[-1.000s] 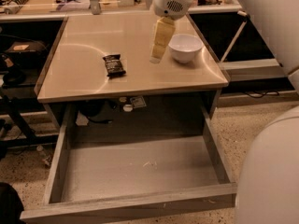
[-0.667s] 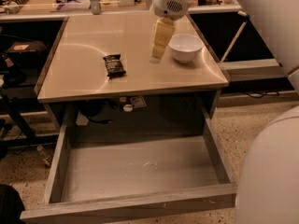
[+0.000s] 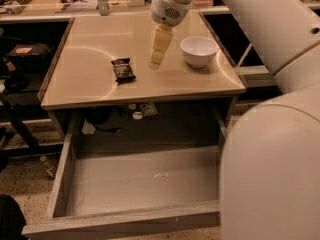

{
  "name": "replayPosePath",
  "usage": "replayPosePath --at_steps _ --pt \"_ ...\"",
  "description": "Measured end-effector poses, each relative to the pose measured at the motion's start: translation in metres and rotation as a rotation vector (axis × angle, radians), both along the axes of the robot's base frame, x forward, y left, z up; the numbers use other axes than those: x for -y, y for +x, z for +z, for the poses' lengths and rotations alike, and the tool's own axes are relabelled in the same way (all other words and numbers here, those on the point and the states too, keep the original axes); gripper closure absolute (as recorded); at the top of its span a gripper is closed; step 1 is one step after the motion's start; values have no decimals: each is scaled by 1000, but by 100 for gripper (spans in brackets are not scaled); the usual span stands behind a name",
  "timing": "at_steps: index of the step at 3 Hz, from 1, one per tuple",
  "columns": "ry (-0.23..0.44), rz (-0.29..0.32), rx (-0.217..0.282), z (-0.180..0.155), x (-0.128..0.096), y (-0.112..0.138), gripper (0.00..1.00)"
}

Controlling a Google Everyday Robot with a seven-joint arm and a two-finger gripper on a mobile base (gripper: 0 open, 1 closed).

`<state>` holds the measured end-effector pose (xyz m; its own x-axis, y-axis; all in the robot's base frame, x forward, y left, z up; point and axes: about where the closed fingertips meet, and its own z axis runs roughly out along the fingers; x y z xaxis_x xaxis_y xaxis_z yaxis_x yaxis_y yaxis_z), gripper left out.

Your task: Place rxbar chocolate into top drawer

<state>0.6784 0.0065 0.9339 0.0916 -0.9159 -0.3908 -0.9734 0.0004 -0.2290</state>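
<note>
The rxbar chocolate point(image 3: 123, 69), a small black crinkled bar, lies flat on the tan table top point(image 3: 90, 84), left of centre. My gripper point(image 3: 156, 60) hangs pointing down over the table, empty, a short way right of the bar and left of the white bowl point(image 3: 199, 50). It does not touch the bar. The top drawer point(image 3: 135, 219) is pulled wide open below the table's front edge, and its bare grey floor shows.
My white arm and body fill the right side of the view. Clutter and a dark stand sit on the counter behind the table. Cables and a small tag hang under the table top. Dark gear stands on the floor at left.
My gripper has moved left, away from the bowl and closer to the bar. The bar, bowl and drawer have not moved.
</note>
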Motion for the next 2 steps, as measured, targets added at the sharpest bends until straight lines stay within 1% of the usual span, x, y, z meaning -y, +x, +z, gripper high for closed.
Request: replayPosePath --at_steps 1,2 --pt "-13 31 -25 -18 -15 23 0" --pt "3 61 -25 -45 -47 73 0"
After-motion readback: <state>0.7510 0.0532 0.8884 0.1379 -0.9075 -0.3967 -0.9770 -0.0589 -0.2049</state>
